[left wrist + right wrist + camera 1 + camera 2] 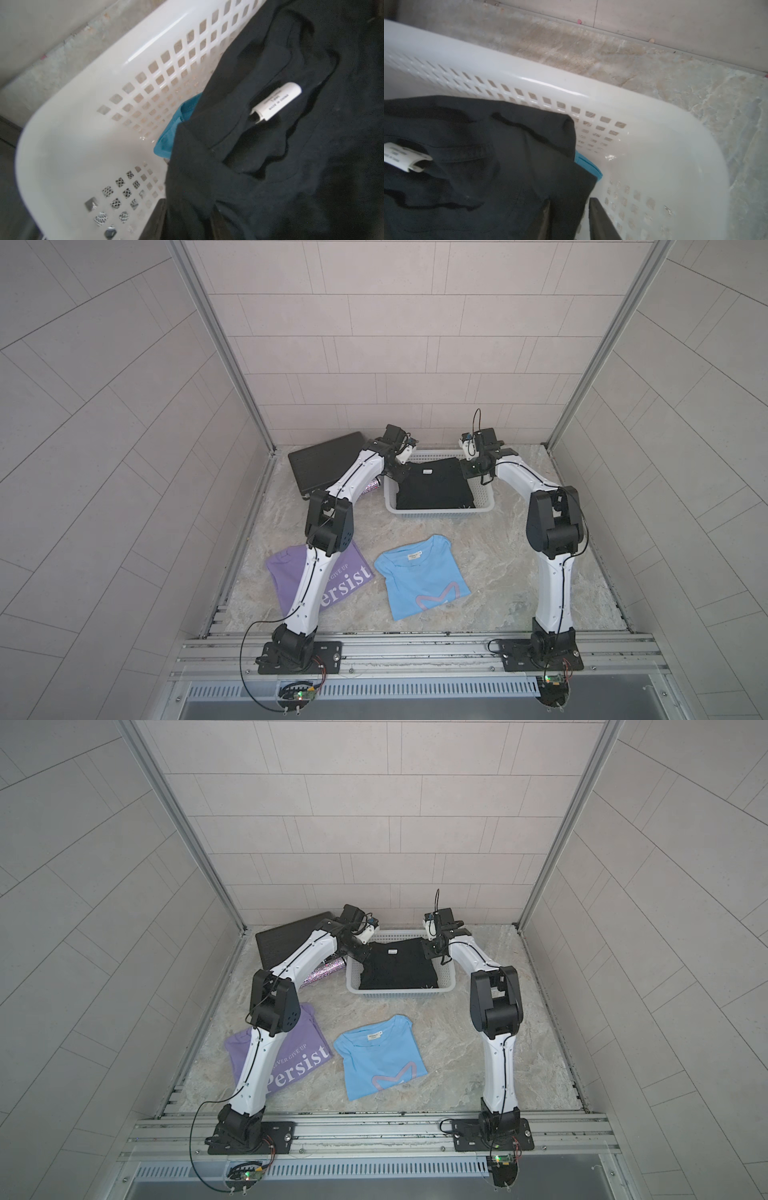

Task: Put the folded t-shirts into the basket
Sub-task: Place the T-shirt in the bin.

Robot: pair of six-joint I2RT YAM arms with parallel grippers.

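The right gripper (570,200) was seen parted over the black t-shirt (432,485) in the basket (440,514); the left gripper (394,473) could not be judged; fabric might be snagged out on withdrawal

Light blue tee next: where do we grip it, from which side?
Light blue t-shirt: pinch both folded side edges near the shoulders, coming in low from either side. It lies flat, collar toward the basket, so those thicker folds probably give the only lip and should keep it folded.
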